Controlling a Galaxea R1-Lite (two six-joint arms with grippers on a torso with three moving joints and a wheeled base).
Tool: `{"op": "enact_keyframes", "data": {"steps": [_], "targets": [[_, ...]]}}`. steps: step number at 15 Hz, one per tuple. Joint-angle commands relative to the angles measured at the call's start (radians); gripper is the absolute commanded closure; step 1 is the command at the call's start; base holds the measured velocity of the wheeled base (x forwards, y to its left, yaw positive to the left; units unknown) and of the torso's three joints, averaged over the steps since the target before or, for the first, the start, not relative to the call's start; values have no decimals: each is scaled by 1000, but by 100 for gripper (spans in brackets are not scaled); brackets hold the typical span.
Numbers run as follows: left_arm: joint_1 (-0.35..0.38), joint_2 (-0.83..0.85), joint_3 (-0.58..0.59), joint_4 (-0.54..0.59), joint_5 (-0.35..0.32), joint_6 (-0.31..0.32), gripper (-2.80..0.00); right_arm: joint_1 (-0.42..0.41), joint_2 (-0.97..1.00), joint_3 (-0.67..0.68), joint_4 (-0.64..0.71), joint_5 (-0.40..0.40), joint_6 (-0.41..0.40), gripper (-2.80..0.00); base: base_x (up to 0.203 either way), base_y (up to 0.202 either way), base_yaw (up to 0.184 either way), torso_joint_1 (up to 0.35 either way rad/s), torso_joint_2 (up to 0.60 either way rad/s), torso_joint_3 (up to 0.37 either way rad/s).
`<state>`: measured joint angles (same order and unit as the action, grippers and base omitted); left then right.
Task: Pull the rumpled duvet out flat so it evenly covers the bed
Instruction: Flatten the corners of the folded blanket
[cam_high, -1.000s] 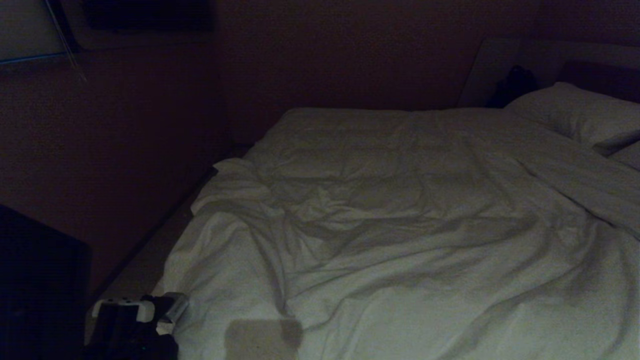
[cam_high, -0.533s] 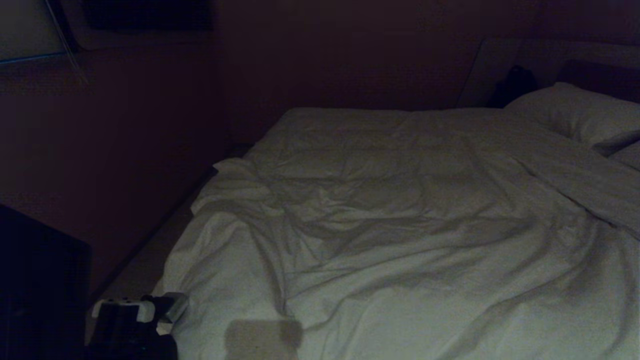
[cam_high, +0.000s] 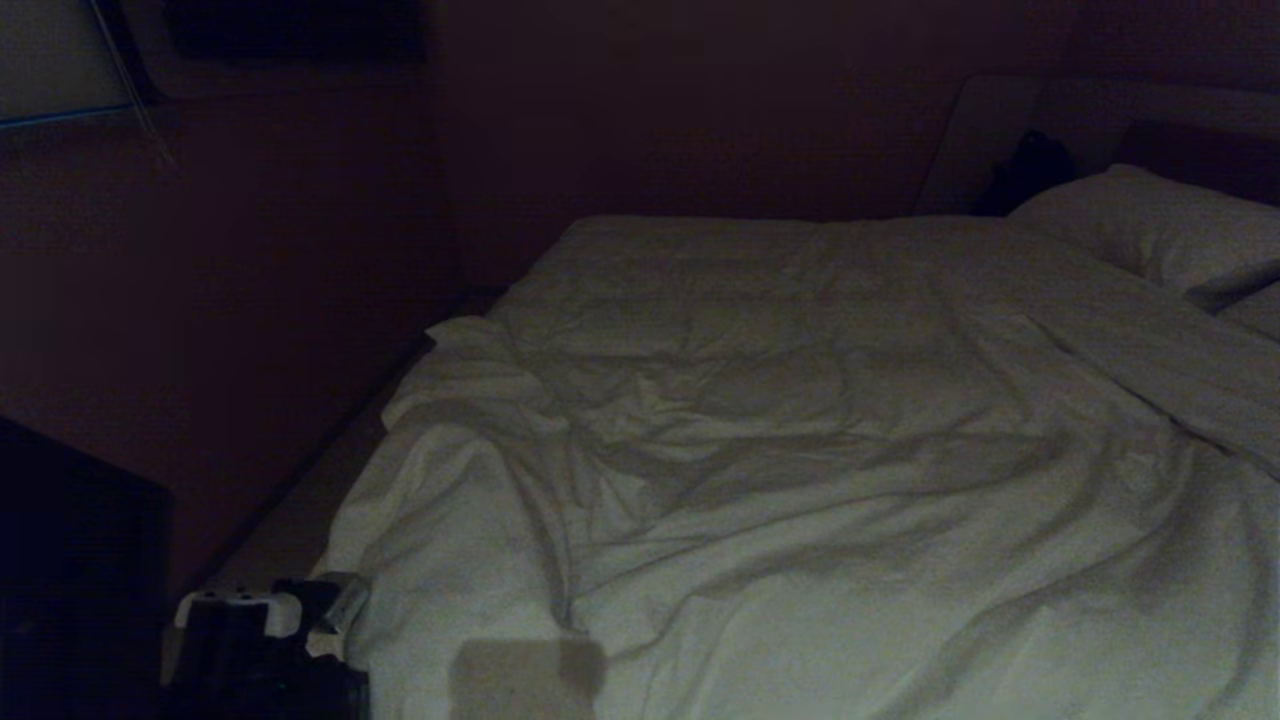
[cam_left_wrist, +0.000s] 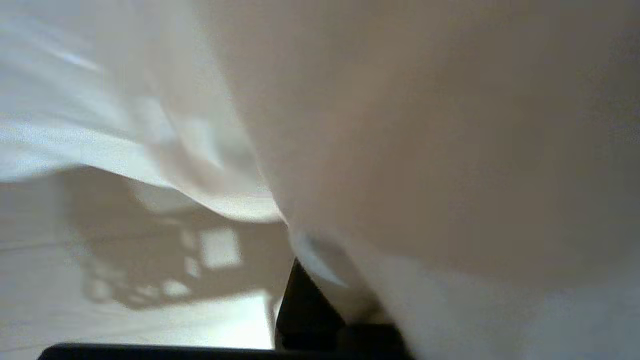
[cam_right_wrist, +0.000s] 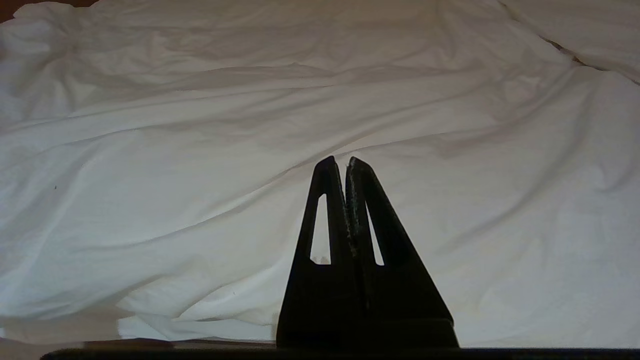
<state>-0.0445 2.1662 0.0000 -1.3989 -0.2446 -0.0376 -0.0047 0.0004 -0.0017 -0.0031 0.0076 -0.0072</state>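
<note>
The white duvet (cam_high: 800, 450) lies rumpled over the bed (cam_high: 1240, 310), with deep folds running toward its near left corner. At that corner, low on the left of the head view, is my left gripper (cam_high: 330, 605). In the left wrist view the duvet (cam_left_wrist: 425, 150) drapes over my left gripper (cam_left_wrist: 327, 287), which is shut on a pinched fold. Only one black finger (cam_left_wrist: 305, 310) shows; the other is hidden under the cloth. My right gripper (cam_right_wrist: 346, 161) is shut and empty, poised just above the duvet (cam_right_wrist: 200, 150); it is out of the head view.
A white pillow (cam_high: 1160, 225) rests against the dark headboard (cam_high: 1200, 150) at the far right. A dark object (cam_high: 1035, 165) sits beside the pillow. A narrow floor strip (cam_high: 290, 520) runs along the bed's left side, with dark furniture (cam_high: 80, 560) close by.
My left hand has edged slightly left at the duvet's near corner. The duvet's folds and the pillow look the same.
</note>
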Motion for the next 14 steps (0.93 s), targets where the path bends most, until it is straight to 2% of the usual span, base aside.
{"op": "enact_keyframes", "data": {"steps": [1, 3, 10, 14], "targets": [[10, -11, 0, -48, 63, -1, 0, 0, 1, 0, 0, 0, 0, 0, 0, 0, 0, 0, 0, 0], [23, -20, 0, -63, 94, -2, 0, 0, 1, 0, 0, 0, 0, 0, 0, 0, 0, 0, 0, 0], [166, -179, -1, -44, 90, 7, 0, 0, 1, 0, 0, 0, 0, 0, 0, 0, 0, 0, 0, 0], [181, -213, -2, -39, 85, 4, 0, 0, 1, 0, 0, 0, 0, 0, 0, 0, 0, 0, 0, 0]]}}
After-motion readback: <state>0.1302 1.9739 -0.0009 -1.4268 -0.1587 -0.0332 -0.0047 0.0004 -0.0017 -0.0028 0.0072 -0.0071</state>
